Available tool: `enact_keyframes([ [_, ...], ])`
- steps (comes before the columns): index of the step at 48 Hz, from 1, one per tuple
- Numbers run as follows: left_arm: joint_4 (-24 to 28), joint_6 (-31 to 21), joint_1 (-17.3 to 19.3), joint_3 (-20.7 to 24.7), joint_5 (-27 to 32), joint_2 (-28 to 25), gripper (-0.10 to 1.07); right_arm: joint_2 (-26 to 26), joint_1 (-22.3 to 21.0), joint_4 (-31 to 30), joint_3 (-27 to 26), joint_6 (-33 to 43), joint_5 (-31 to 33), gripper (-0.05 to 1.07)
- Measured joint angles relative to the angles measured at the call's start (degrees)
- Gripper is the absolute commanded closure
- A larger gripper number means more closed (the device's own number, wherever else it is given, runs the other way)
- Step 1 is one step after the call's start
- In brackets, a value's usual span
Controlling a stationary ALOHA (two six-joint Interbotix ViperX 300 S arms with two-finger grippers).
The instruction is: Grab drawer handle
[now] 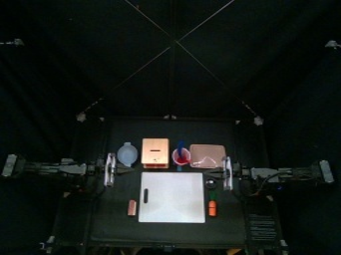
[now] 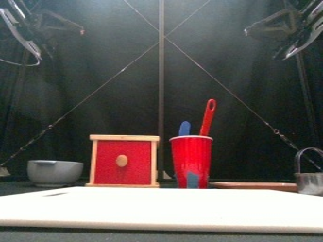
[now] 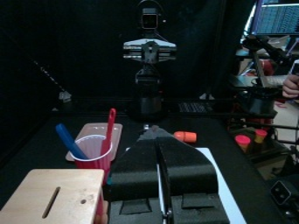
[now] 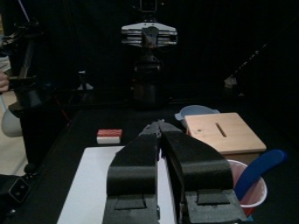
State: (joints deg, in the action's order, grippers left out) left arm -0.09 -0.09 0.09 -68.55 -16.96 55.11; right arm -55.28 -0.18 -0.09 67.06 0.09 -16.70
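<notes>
1. You are at the start: neither arm has reached in, and the handle is untouched.
2. The drawer [image 2: 124, 162] stands on the surface just left of the red cup [image 2: 191, 161], its pale knob facing the front edge.
3. Your left gripper [image 3: 163, 133] is pinched narrow and empty; the right gripper [image 4: 163, 129] is likewise.
4. Both sit well apart from the drawer, which is between them.
5. Next, open one gripper and approach the knob.

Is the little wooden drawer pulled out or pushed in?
Pushed in: in the front view the drawer has its red face flush inside the wooden frame, knob showing, no gripper near it.
</notes>
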Motion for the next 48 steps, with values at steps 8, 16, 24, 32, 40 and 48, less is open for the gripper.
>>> enact_keyframes([
  [8,-0.7,-0.2,1.1,-0.5,0.2,-3.7,0.96,3.6,-0.4,-0.2,0.4,0.1,0.1,1.02],
  [16,-2.7,-0.3,1.1,-0.5,-0.3,-6.2,0.96,9.2,-0.5,-0.6,-1.2,0.0,0.1,1.02],
  [24,-5.2,-0.4,1.1,-1.2,-2.4,-7.6,0.96,13.9,-0.5,-2.5,-5.2,-0.4,-0.1,1.02],
  [32,-12.0,-0.3,1.0,-2.8,-6.2,-9.3,0.96,18.8,-1.6,-5.7,-10.5,-0.5,-0.9,1.01],
  [40,-22.3,-0.5,-0.4,-4.3,-12.0,-12.5,0.96,25.8,-4.4,-6.9,-14.7,-0.4,-2.5,1.01],
  [48,-30.8,-0.6,-4.2,-4.3,-15.5,-16.1,0.96,34.2,-7.5,-7.4,-19.4,-0.9,-5.5,1.01],
])
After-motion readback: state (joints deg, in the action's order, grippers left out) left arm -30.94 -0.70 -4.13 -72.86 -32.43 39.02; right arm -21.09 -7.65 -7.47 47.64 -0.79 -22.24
